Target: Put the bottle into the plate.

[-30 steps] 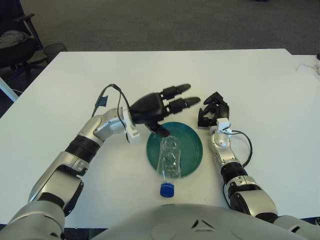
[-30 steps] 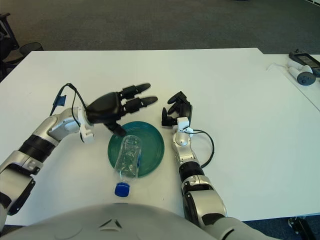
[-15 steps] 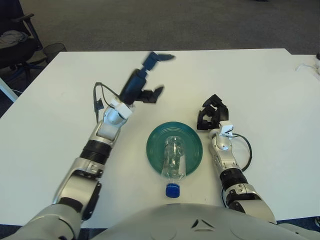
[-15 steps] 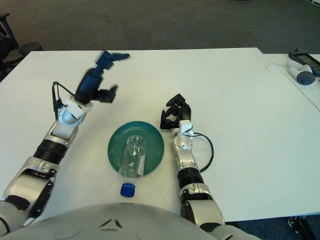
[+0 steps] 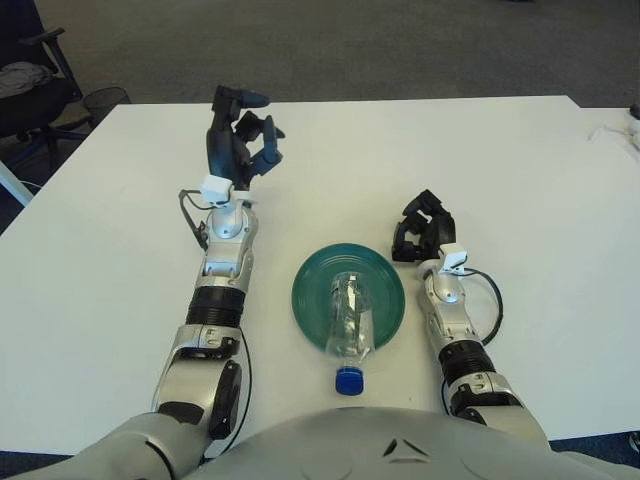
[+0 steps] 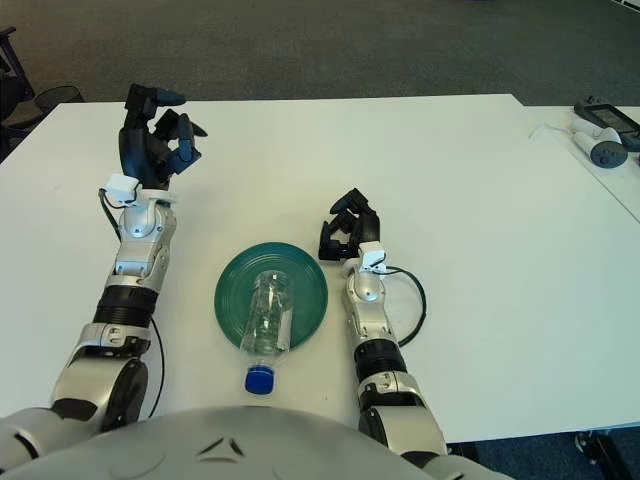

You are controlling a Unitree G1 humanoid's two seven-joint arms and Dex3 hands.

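the bottle [image 5: 348, 320] lies on the plate [image 5: 385, 283], its cap end over the near rim, between both arms.

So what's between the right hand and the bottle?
Only the green plate's rim and bare table separate the right hand from the bottle, in both views.

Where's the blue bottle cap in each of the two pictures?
Left eye view: the blue cap sits low, a little right of centre, on the table just past the near rim of the green plate.
Right eye view: the same blue cap sits low but left of centre, again just below the plate.
Shared landmark: the clear bottle lying across the green plate, with its cap end pointing toward the robot.
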